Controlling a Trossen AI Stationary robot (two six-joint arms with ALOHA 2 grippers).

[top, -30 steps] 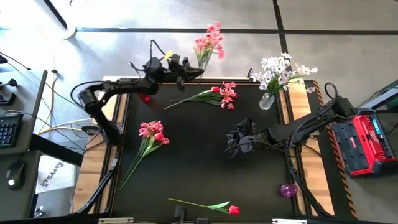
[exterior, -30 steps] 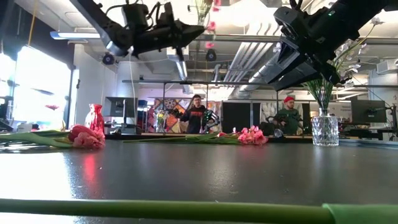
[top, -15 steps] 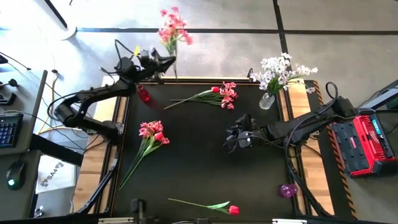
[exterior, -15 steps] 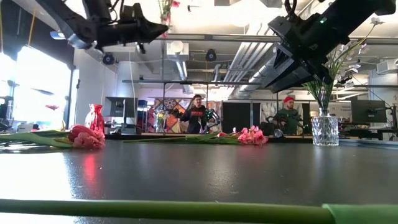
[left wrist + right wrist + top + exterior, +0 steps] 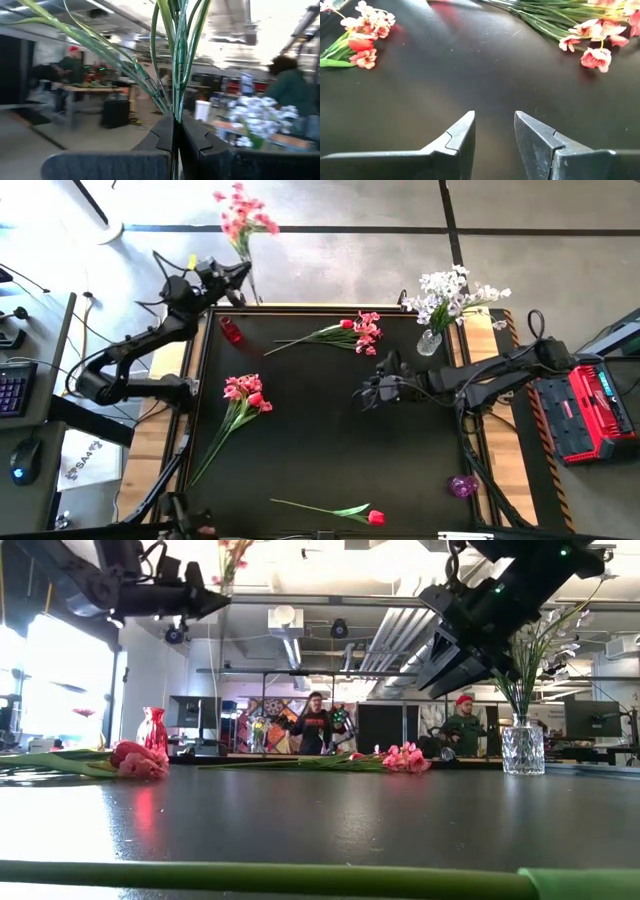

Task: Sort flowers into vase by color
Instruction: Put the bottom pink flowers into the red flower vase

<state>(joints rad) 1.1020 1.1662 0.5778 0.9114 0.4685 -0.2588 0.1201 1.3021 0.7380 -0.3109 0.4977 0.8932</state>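
Open room: bare black table (image 5: 320,440) lies ahead of and beneath the right gripper (image 5: 366,393); nothing touches it.
Edges: left gripper (image 5: 238,270) hangs past the table's far-left corner, just beyond the red vase (image 5: 231,330).
Change: left arm has swung outward from the far edge's middle, carrying the pink spray (image 5: 240,210); right gripper has edged toward the far side.
Left pose: fingers (image 5: 165,137) pressed together, pinching the pink spray's stems, blossoms above.
Right pose: raised over mid-table, fingers (image 5: 460,137) spread, holding nothing.
Flowers: one mixed bunch (image 5: 352,332) just beyond the right gripper, another bunch (image 5: 243,395) well off towards the left arm, red tulip (image 5: 372,517) at the near edge, white spray in clear vase (image 5: 430,340) nearby.
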